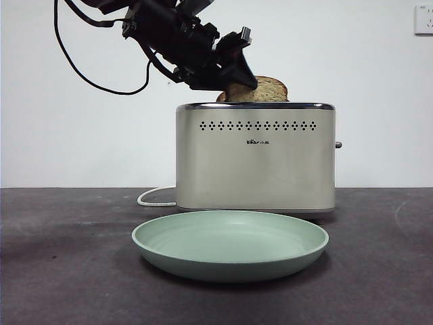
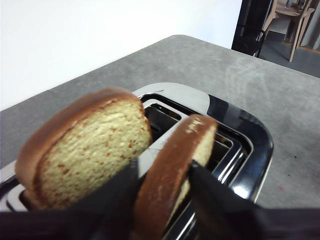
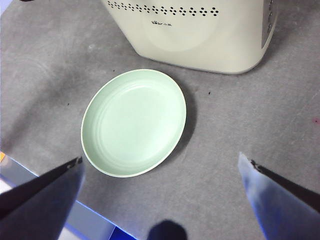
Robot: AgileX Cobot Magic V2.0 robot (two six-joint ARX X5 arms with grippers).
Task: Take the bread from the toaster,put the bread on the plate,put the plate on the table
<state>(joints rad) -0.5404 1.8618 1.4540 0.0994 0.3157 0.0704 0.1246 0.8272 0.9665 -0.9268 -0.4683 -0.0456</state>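
Between the left gripper's (image 2: 162,192) two black jaws sits a slice of bread (image 2: 175,172), edge-on, one jaw on each face and closing on it while its lower part stays down in the slot of the toaster (image 2: 235,150). Just outside one jaw stands a second slice (image 2: 90,150) in the neighbouring slot, crumb face showing. High above, the right gripper (image 3: 160,172) hangs with its jaws spread wide, and below the gap between them the mint-green plate (image 3: 134,122) lies flat on the grey table (image 3: 250,130), just in front of the toaster. Across the table, a white cord (image 1: 154,196) trails behind the toaster.
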